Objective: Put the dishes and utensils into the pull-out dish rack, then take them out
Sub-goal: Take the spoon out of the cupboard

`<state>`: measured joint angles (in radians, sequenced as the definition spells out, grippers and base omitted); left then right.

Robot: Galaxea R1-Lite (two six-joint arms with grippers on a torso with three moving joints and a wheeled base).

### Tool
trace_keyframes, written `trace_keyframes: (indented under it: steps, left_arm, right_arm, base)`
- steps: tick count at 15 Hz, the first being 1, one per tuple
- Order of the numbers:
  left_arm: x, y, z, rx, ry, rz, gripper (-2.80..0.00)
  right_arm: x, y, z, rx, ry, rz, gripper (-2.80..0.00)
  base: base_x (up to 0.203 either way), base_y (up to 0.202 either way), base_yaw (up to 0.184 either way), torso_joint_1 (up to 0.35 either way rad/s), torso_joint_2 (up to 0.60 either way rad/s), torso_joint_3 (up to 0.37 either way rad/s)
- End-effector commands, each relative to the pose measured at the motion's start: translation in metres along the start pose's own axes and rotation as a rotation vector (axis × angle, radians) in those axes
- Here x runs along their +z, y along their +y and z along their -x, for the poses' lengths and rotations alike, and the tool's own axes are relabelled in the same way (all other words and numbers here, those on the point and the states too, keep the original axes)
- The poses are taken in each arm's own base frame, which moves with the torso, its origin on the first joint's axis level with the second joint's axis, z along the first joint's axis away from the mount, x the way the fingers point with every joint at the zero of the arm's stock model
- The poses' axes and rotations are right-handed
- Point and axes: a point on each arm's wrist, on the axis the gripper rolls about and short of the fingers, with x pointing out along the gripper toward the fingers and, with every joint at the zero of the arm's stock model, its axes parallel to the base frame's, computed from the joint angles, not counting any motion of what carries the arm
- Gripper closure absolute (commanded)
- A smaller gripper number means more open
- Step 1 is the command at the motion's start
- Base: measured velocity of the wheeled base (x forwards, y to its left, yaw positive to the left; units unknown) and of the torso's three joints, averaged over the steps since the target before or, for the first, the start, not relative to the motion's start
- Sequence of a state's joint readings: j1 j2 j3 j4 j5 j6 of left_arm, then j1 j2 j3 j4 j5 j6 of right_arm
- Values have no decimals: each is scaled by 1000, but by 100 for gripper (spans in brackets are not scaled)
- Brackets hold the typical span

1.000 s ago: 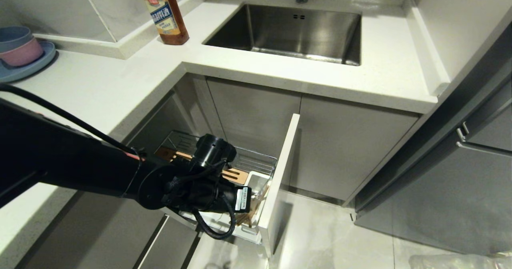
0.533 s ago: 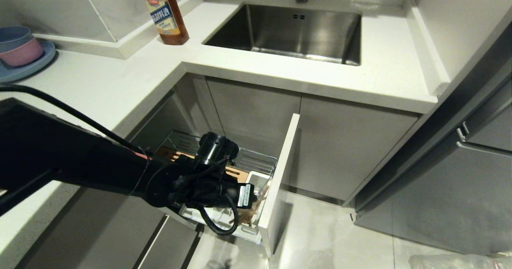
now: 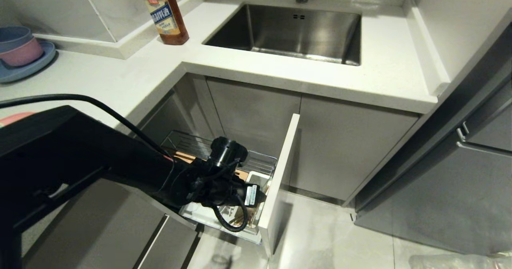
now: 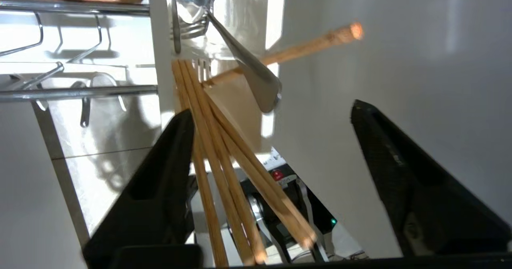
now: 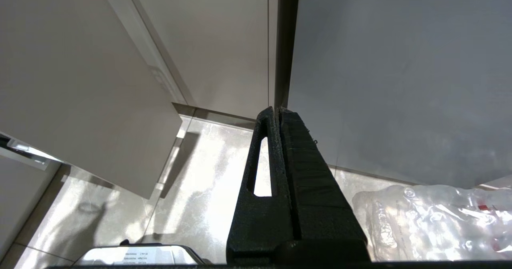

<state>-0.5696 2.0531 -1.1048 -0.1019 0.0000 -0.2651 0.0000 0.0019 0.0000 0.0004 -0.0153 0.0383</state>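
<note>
The pull-out dish rack (image 3: 262, 160) stands drawn out below the counter, its narrow door front (image 3: 282, 169) towards the floor. My left gripper (image 4: 271, 107) hangs over the white utensil cup (image 3: 256, 180) at the rack's front end. It is open wide. Several light-wood chopsticks (image 4: 208, 141) stand in the cup (image 4: 162, 33) and lean close to one finger (image 4: 168, 161); another stick (image 4: 304, 47) slants across. The metal spoon (image 4: 250, 75) also rests in the cup. A pink plate edge (image 3: 14, 118) peeks out behind my left arm. My right gripper (image 5: 277, 110) is parked low over the floor, shut and empty.
A sauce bottle (image 3: 164, 13) stands on the counter beside the steel sink (image 3: 292, 29). A blue plate with small blue and pink bowls (image 3: 20, 51) sits at the far left. A clear plastic bag (image 3: 460, 261) lies on the floor by the grey cabinet (image 3: 460, 173).
My left wrist has slid to the right and sunk lower over the utensil cup, towards the door front. The right arm has not moved.
</note>
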Motion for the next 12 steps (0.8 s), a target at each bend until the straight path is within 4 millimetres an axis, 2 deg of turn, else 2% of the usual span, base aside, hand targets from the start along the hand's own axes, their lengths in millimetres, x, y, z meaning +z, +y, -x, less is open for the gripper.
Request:
trace_keyframes:
  steps: [1,4,12]
  left_arm:
    - [-2,1,-11,19,14,2,-280]
    - [0,2,-22,48,-5,5,-280]
    - [-1,4,-32,59,2,12,-280]
  right_arm:
    - [0,0,0,-1,1,0,0]
    - [-1,0,0,0,2,0,0]
    - [-1,0,0,0,2,0,0]
  base:
    - [0,0,0,0,0,0]
    - [0,0,0,0,0,0]
    - [0,0,0,0,0,0]
